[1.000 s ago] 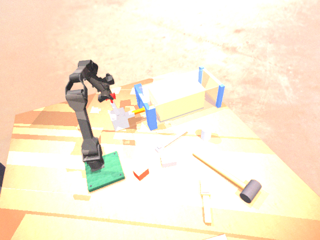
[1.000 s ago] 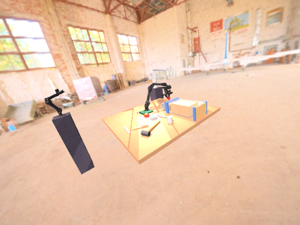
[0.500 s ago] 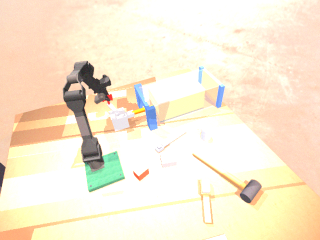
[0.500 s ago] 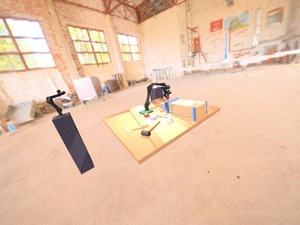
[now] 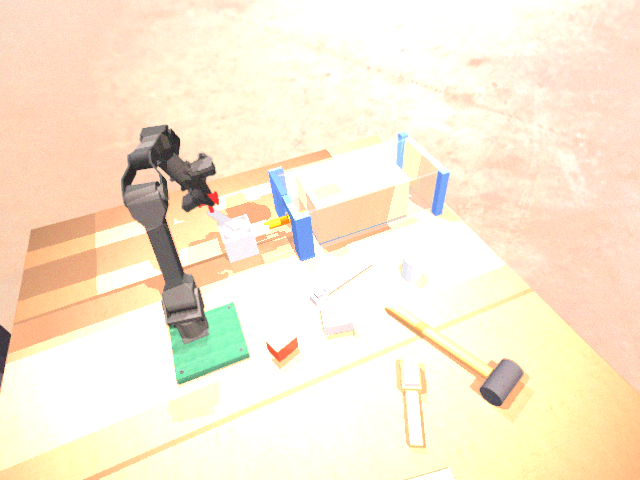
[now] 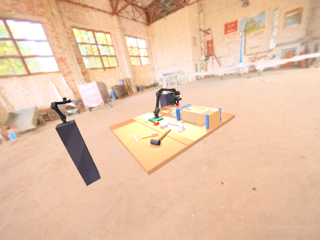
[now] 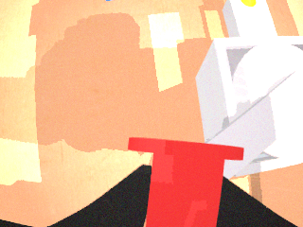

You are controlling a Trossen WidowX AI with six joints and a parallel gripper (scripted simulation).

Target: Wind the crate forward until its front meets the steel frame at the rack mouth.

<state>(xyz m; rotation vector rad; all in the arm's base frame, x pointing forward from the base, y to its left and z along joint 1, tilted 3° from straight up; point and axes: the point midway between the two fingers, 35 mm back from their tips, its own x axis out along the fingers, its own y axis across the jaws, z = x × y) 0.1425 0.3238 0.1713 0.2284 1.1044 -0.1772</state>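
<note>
My gripper (image 5: 208, 202) (image 6: 177, 101) (image 7: 177, 177) is shut on the red knob (image 5: 213, 197) (image 6: 177, 104) (image 7: 187, 175) of the winch handle. The handle's grey arm (image 5: 222, 219) (image 7: 258, 134) runs from the knob to the top of the white winch (image 5: 241, 246) (image 6: 174, 112) (image 7: 206, 101). Its key end is hidden. A yellow strap piece (image 5: 277, 222) runs from the winch to the blue frame (image 5: 303, 238) (image 6: 178, 114). The tan crate (image 5: 356, 206) (image 6: 192, 115) looks flat inside the clear-panelled cubby, its front close behind the frame; I cannot tell whether they touch.
A black-headed mallet (image 5: 501, 382) (image 6: 155, 142), a pale flat tool (image 5: 414, 418), a white cylinder (image 5: 410, 270) (image 6: 181, 127), a white block (image 5: 338, 323), a thin-rod tool (image 5: 318, 296) and a red-sided block (image 5: 282, 348) (image 6: 156, 123) lie on the bench, beyond the arm's green base (image 5: 217, 346).
</note>
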